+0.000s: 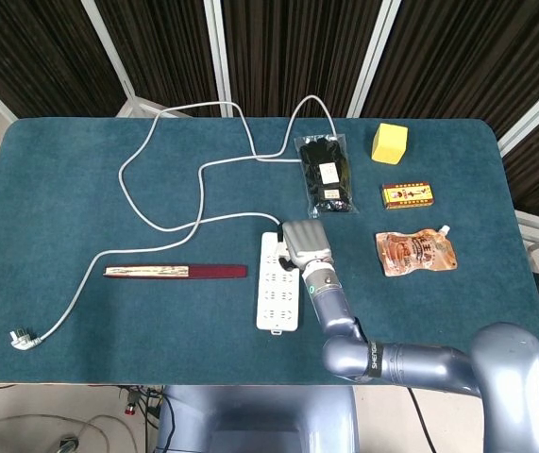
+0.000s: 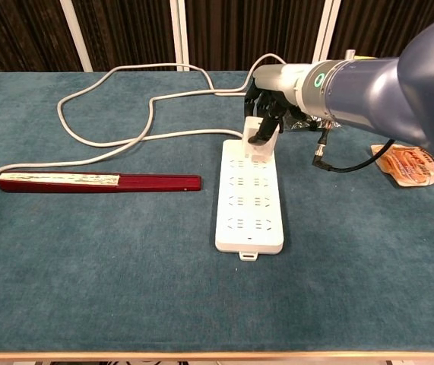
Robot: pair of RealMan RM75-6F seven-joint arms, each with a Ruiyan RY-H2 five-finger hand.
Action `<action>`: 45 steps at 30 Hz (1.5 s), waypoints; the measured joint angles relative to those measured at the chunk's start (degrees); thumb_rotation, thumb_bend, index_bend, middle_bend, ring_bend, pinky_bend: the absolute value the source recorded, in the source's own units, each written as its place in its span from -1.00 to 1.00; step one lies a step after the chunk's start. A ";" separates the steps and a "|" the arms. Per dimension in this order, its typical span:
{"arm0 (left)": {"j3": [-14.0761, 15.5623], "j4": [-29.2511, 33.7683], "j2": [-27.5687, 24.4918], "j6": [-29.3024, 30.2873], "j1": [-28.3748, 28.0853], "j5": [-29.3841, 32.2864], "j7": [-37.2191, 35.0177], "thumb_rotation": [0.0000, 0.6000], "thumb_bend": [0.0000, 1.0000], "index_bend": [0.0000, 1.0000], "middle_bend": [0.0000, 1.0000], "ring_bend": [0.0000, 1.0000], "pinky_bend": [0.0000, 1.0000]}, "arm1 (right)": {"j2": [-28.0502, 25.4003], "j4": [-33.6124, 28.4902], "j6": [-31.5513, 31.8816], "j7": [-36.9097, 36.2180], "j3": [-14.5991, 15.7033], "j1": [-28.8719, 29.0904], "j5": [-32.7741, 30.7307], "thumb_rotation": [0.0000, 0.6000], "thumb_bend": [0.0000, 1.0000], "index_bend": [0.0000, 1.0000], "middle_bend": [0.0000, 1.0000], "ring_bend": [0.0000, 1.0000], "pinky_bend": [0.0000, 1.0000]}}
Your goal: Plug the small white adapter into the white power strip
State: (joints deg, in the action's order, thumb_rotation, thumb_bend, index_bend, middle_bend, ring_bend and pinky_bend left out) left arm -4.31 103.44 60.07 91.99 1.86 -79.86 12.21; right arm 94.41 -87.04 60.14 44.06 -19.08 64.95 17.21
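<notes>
The white power strip (image 2: 248, 198) lies lengthwise in the middle of the blue table, and the head view shows it as well (image 1: 277, 297). The small white adapter (image 2: 252, 141) stands at the strip's far end, touching its top face. My right hand (image 2: 268, 114) reaches in from the right and pinches the adapter between dark fingers. In the head view the right hand (image 1: 305, 245) covers the adapter and the strip's far end. Whether the prongs sit fully in the socket is hidden. My left hand is in neither view.
A flat dark red stick (image 2: 99, 182) lies left of the strip. The strip's white cable (image 1: 170, 170) loops over the far left to a plug (image 1: 24, 338) near the front edge. A black packet (image 1: 327, 175), yellow block (image 1: 389, 142), small red box (image 1: 408, 194) and orange pouch (image 1: 414, 252) lie right.
</notes>
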 measured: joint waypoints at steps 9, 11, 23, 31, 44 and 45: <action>0.01 0.04 0.00 0.03 0.02 -0.01 0.03 1.00 -0.62 -0.56 -1.00 -1.00 -0.84 | 0.00 0.74 -0.58 -0.98 0.91 -0.58 0.75 1.00 0.30 0.57 0.57 0.73 0.67; 0.00 0.03 0.00 0.05 0.02 -0.04 0.01 1.00 -0.62 -0.56 -1.00 -1.00 -0.84 | -0.02 0.82 -0.76 -1.06 1.00 -0.61 0.76 1.00 0.30 0.58 0.57 0.73 0.67; 0.06 -0.05 0.12 0.08 -0.02 -0.24 0.18 1.00 -0.62 -0.56 -1.00 -1.00 -0.84 | -0.10 0.89 -1.07 -1.45 1.46 -0.76 1.21 1.00 0.30 0.59 0.57 0.73 0.67; 0.01 -0.07 0.06 0.04 -0.02 -0.14 0.07 1.00 -0.62 -0.56 -1.00 -1.00 -0.84 | -0.13 0.81 -1.12 -1.53 1.67 -0.80 1.24 1.00 0.30 0.59 0.57 0.73 0.67; 0.05 -0.05 0.07 -0.01 -0.05 -0.20 0.14 1.00 -0.62 -0.56 -1.00 -1.00 -0.84 | 0.15 1.21 -1.42 -2.02 1.96 -0.98 1.29 1.00 0.30 0.59 0.57 0.73 0.67; 0.05 -0.05 0.08 0.01 -0.04 -0.20 0.15 1.00 -0.62 -0.56 -1.00 -1.00 -0.84 | 0.17 1.24 -1.42 -2.01 1.95 -0.96 1.29 1.00 0.30 0.59 0.57 0.73 0.67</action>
State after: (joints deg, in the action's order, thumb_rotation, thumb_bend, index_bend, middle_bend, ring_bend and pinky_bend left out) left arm -4.26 103.39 60.14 92.00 1.82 -80.05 12.36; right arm 94.58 -85.80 58.72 42.05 -17.13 63.99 18.50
